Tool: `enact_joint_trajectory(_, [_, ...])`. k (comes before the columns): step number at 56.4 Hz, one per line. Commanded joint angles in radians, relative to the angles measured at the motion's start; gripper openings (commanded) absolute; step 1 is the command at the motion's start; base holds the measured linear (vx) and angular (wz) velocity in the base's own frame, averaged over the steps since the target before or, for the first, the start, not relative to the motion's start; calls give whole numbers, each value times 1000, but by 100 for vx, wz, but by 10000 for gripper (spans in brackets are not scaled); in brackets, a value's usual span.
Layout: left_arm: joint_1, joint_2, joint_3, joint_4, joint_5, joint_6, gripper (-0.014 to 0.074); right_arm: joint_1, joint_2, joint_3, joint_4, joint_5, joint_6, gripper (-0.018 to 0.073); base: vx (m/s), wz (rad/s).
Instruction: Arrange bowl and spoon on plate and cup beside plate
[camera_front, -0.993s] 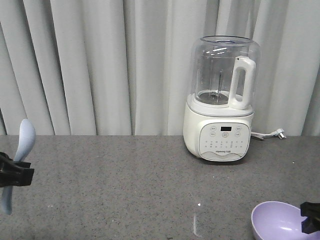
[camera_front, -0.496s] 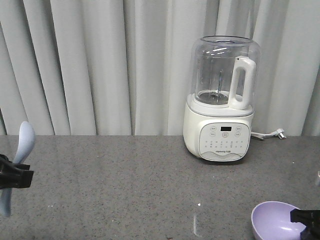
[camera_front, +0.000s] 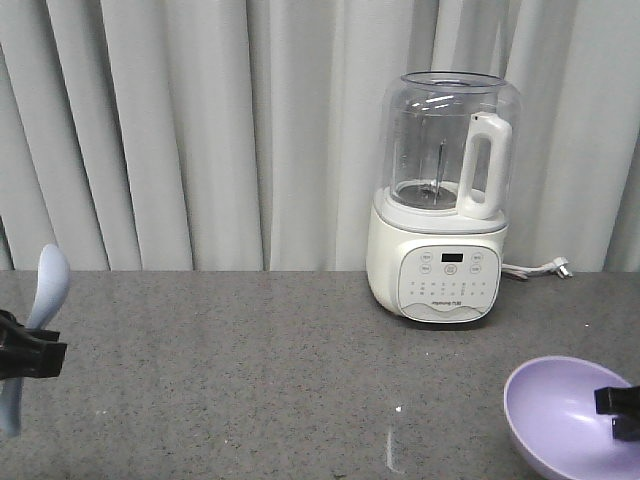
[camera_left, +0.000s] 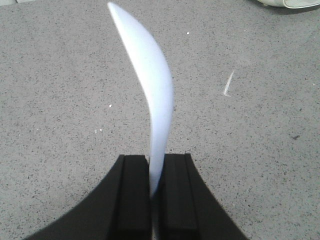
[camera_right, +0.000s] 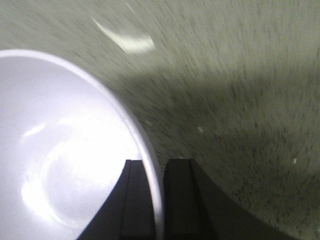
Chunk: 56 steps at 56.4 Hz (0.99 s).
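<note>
I saw my left gripper pinching the spoon upright at left; my right gripper gripped the bowl by its rim, near right.

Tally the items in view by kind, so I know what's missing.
Spoon: 1, clamped in the left gripper
Bowl: 1, rim pinched by the right gripper
Blender: 1
Plate: 0 in view
Cup: 0 in view
Total: 3
</note>
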Motion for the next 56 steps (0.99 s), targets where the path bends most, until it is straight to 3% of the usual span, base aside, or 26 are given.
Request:
enact_joint_trajectory(1, [-6,-20,-25,-10,-77,0,-6,-3,-148,-30,120,-39,-146,-10,0,0])
enact_joint_trajectory(7, [-6,-20,-25,-11,-85,0,-6,34,-286,-30,217,-38,-311,-9,0,0])
enact_joint_trajectory(12, [-6,-22,-25,-11,-91,0,-6,68,-401,-30,267,-36,-374,-9,0,0])
enact_joint_trajectory(31, [-6,-261,64,-10,-143,0,-6,77,-683,-29,275,-13,-297,-9,0,0])
enact_joint_trajectory(43, [-6,-450,167,-10,-184,0,-6,77,-722,-29,284,-2,-279,-9,0,0])
enact_joint_trajectory(56, [-6,-492,175,-10,-211,0,-6,77,-722,-29,287,11,-279,-9,0,0])
